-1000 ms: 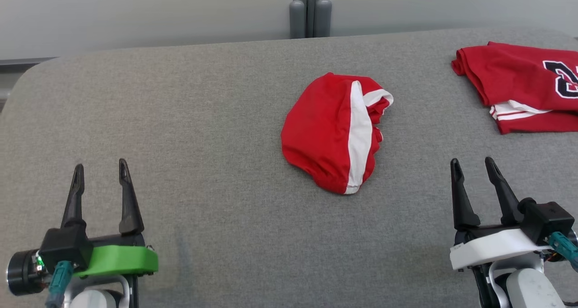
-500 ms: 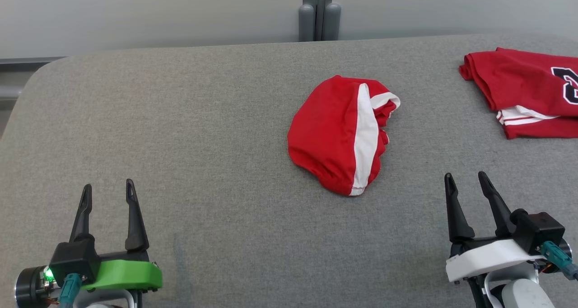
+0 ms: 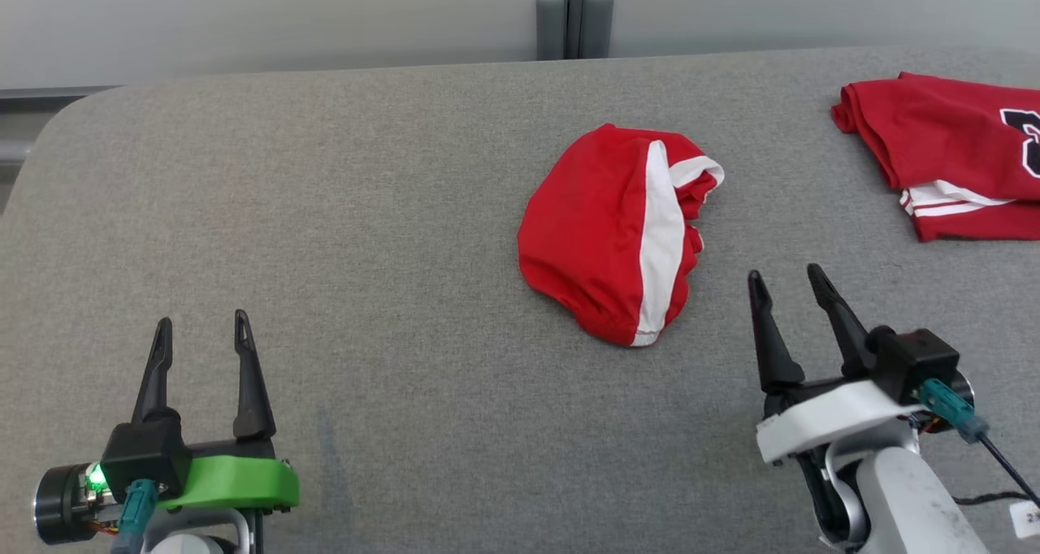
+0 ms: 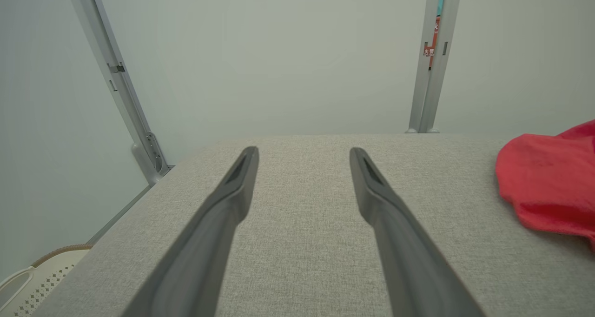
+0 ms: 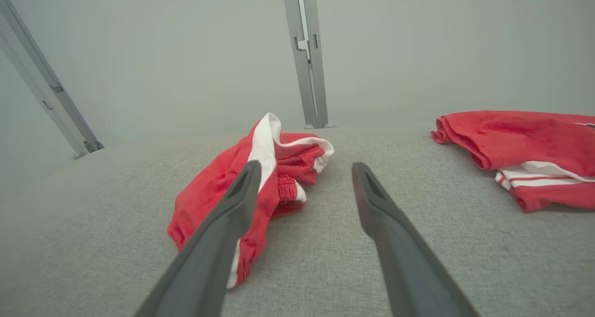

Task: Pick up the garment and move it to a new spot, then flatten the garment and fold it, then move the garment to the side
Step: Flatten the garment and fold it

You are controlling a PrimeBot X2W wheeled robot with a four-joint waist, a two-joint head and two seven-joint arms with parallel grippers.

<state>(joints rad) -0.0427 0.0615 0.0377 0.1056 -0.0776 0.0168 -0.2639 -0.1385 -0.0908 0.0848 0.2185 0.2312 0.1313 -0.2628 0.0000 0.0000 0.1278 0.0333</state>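
The garment [image 3: 605, 233] is a crumpled red piece with a white stripe, lying in a heap near the middle of the grey padded table [image 3: 366, 213]. The right wrist view shows the garment [image 5: 218, 191] just ahead and to the left of the fingers, and its red edge [image 4: 553, 182] shows at the right of the left wrist view. My right gripper [image 3: 786, 278] is open, a short way to the right of the heap and nearer to me, holding nothing. At the lower left, far from the heap, my left gripper [image 3: 203, 326] is open and empty.
A second red garment [image 3: 951, 152] with white stripes and a dark number lies folded at the far right of the table. A grey upright post [image 3: 573, 14] stands behind the table's far edge against a pale wall. A pale perforated basket [image 4: 28, 280] sits below the table's left edge.
My right gripper has moved left and forward, closer to the heap. The head camera has shifted a little. The left gripper has barely moved, and both grippers have stayed open.
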